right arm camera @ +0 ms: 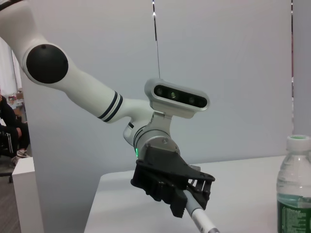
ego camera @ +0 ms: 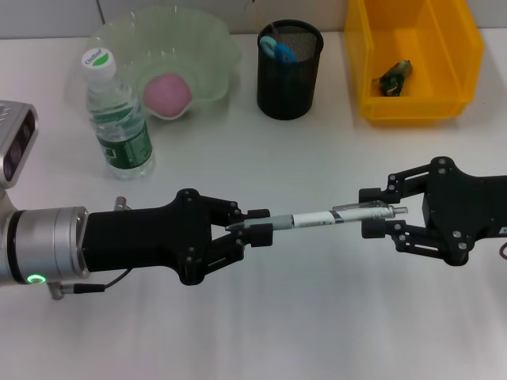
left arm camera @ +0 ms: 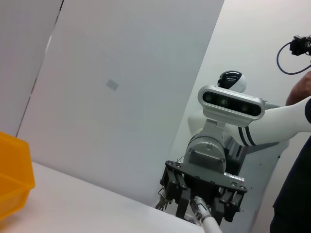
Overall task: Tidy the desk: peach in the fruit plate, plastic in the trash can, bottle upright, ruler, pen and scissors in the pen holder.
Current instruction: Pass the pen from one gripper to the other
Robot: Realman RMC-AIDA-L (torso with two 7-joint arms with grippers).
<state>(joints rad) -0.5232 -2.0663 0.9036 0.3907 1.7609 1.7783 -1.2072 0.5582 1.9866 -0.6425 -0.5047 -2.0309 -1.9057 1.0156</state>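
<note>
Head view: pen [ego camera: 329,217] is held level above the counter [ego camera: 261,332], between both arms. Left tool [ego camera: 255,231] is clamped on the tip end; right tool [ego camera: 379,214] has its fingers closing around the clip end, so this reads as a hand-over mid-air. Pen holder [ego camera: 290,70] stands at the rear centre w/ scissors handles showing inside; bottle [ego camera: 116,117] is upright at left, peach [ego camera: 168,95] in fruit plate [ego camera: 207,47], plastic in the yellow trash can [ego camera: 415,55]. Judgement: one tool should let go only once the other's grip is firm, then tilt the pen upright before lowering it into the holder. Open room: bare counter betw. the tools and the holder; bottle and trash can flank that path, well apart from it. Left wrist view: right tool [left arm camera: 201,206] seen head-on, closing on the pen end; trash can corner at the frame edge. Right wrist view: left tool [right arm camera: 187,206] clamped on the pen; bottle near one frame edge.
</note>
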